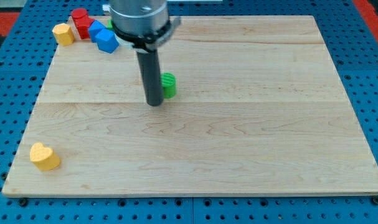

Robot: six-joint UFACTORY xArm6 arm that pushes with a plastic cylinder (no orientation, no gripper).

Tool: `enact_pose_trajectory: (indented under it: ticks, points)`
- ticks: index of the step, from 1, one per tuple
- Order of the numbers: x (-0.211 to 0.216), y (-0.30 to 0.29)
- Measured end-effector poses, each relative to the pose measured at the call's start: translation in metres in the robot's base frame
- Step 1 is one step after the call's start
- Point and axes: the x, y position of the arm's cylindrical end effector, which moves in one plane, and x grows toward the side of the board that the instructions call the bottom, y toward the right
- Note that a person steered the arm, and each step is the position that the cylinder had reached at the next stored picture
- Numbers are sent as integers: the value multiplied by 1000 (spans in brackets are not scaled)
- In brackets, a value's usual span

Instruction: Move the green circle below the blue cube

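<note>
Beside my tip [155, 103], touching: green circle [169, 85], ribbed, partly hidden.

A broad round housing [139, 17] fills the top of the shot, grey metal with a soft sheen and pale vertical reflections down its curved side. Under it sits a black ring, a flat collar with small lugs jutting out left and right. From that collar runs the rod [152, 73], straight, plain, dark charcoal, smooth and unmarked all the way down to my tip [155, 104], cut square and blunt at the end.
</note>
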Motion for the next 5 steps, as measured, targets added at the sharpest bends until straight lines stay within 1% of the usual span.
enact_pose_trajectory:
  ticks: [1, 2, 3, 4, 5]
  points:
    - [-44, 56]
    - [-86, -30]
    - [-61, -18]
    - [-46, 8]
    - [-22, 46]
